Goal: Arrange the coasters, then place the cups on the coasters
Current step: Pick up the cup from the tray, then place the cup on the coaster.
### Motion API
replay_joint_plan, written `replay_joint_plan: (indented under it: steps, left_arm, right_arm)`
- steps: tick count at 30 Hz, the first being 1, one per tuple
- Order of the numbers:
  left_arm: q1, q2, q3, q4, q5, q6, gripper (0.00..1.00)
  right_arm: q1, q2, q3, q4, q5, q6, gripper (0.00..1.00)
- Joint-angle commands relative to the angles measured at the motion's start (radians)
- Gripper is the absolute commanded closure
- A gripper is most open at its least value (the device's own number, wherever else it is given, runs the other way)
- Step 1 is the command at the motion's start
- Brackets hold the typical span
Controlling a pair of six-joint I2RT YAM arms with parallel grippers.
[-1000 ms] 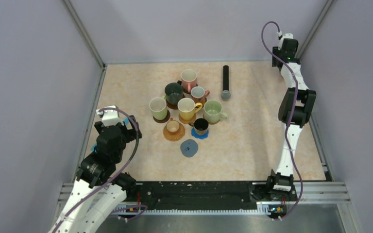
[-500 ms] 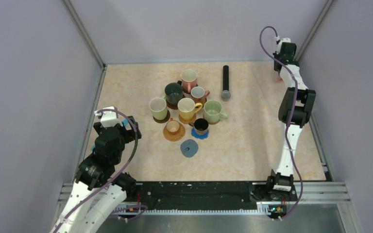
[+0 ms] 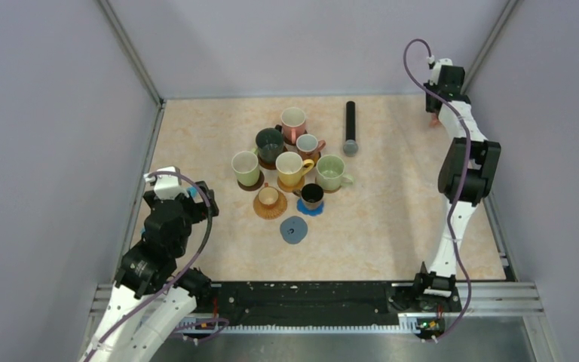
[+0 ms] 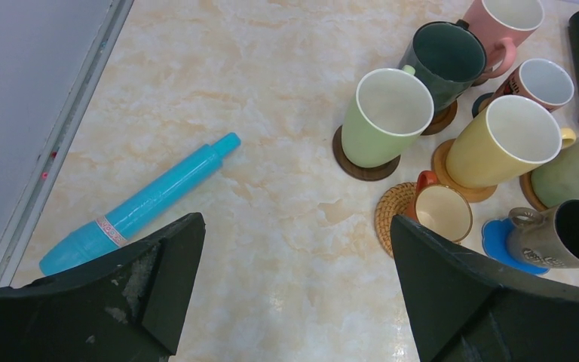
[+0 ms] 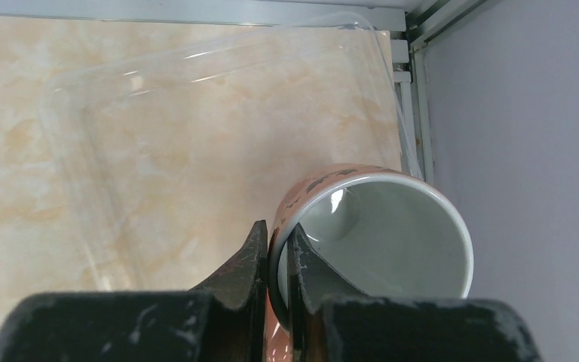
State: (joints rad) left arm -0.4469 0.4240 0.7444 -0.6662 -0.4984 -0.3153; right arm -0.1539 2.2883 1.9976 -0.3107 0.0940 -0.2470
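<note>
- Right gripper (image 5: 277,256) is clamped on the rim of a pink cup (image 5: 377,234), wall pinched between its fingers.
- Well left of it, one grey-blue coaster (image 3: 294,229) lies bare, likely this cup's spot.
- Left gripper (image 4: 295,222) gapes wide, holding nothing.
- Ahead of it, to its right, eight cups (image 3: 290,162) sit on coasters (image 4: 366,167).

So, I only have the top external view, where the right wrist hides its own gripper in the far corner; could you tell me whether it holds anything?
Observer: Yes, the right gripper is shut on the rim of a pinkish mug, the wall between its jaws.
Operator: Thank you. What is under it?
Observer: A clear tray; whether the mug rests in it, I cannot tell.
Operator: And the left arm?
Observer: The left gripper is open and empty; a turquoise tube lies beyond it.
</note>
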Motion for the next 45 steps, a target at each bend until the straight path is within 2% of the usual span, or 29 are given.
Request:
replay_joint_plan:
  steps: [1,11,16,22,30,35,39,45]
  left_arm:
    - [-0.001,-0.012,0.013,0.041,-0.010,-0.002,0.01]
    - [0.000,-0.013,0.019,0.030,-0.026,-0.002,0.01]
    - [0.000,-0.026,0.016,0.031,-0.038,-0.001,0.01]
    - [-0.001,-0.026,0.017,0.030,-0.027,-0.004,0.01]
    - [-0.001,-0.016,0.017,0.032,-0.007,0.001,0.01]
    - [0.000,-0.010,0.018,0.033,0.002,0.002,0.01]
    - [0.000,-0.007,0.017,0.033,0.004,0.004,0.01]
    - [-0.001,-0.013,0.017,0.033,0.002,0.004,0.01]
  right_arm:
    - [0.006,-0.244,-0.095,0.123,-0.048,0.045,1.00]
    - [0.027,-0.531,-0.362,0.193,-0.132,0.213,1.00]
    - [0.063,-0.637,-0.456,0.162,-0.162,0.283,1.00]
    - [0.146,-0.763,-0.546,0.103,-0.197,0.283,1.00]
    - [0.308,-0.972,-0.667,0.038,-0.228,0.273,1.00]
    - [0.453,-1.072,-0.720,0.007,-0.255,0.253,1.00]
    - [0.576,-1.137,-0.782,0.021,-0.344,0.147,1.00]
    - [0.748,-1.167,-0.795,-0.013,-0.431,0.079,1.00]
